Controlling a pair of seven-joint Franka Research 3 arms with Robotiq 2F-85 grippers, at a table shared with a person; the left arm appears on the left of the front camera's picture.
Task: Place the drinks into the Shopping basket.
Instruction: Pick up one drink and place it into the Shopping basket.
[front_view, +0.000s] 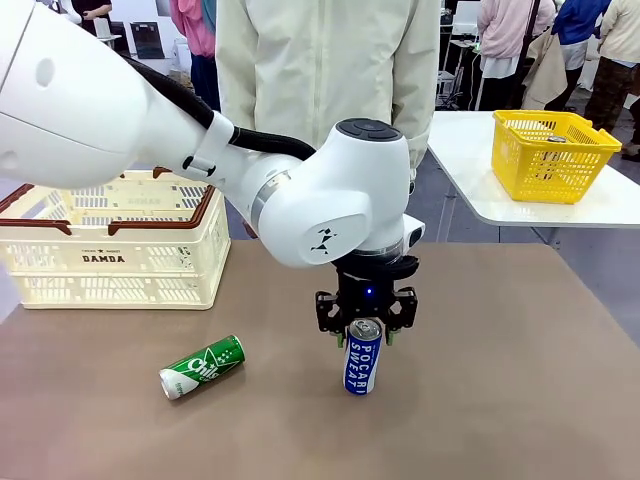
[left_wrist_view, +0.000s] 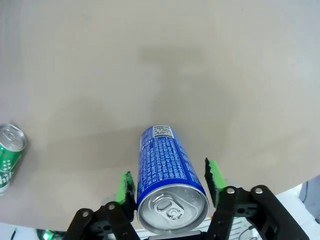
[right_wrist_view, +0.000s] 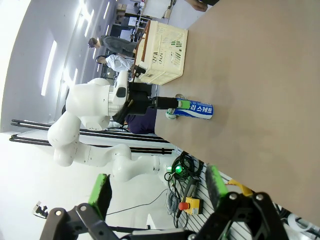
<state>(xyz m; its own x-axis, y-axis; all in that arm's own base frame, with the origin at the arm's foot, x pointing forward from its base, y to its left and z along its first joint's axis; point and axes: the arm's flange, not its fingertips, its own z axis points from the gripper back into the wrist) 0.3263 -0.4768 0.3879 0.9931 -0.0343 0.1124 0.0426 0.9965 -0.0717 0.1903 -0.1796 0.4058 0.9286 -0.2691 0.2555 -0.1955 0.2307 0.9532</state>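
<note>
Perhaps unclamped, I cannot tell, the left end effector (front_view: 366, 335) straddles the blue can (front_view: 361, 370) near its top; it could slip.

- The left arm (front_view: 300, 190) has glossy white shells, rounded and bulbous at each joint.
- A silver-grey ring (front_view: 262, 197) marks the seam between two shells.
- A dark grey round cap (front_view: 368, 129) closes the top of the wrist joint.
- A small black emblem (front_view: 325, 241) is printed on the white wrist shell.
- A black ribbed hose (front_view: 275, 143) follows the arm's upper side, passing a white clamp (front_view: 207, 150).
- The left gripper (front_view: 364, 338) has a black body and open-frame links, with one blue light (front_view: 368, 294) lit at its centre.
- Its pads (left_wrist_view: 125, 185) are bright green with toothed edges, and silver screw heads (left_wrist_view: 230, 190) sit at the link pivots.
- The right gripper (right_wrist_view: 157, 187) has matching black links, silver screw heads and green pads.
</note>
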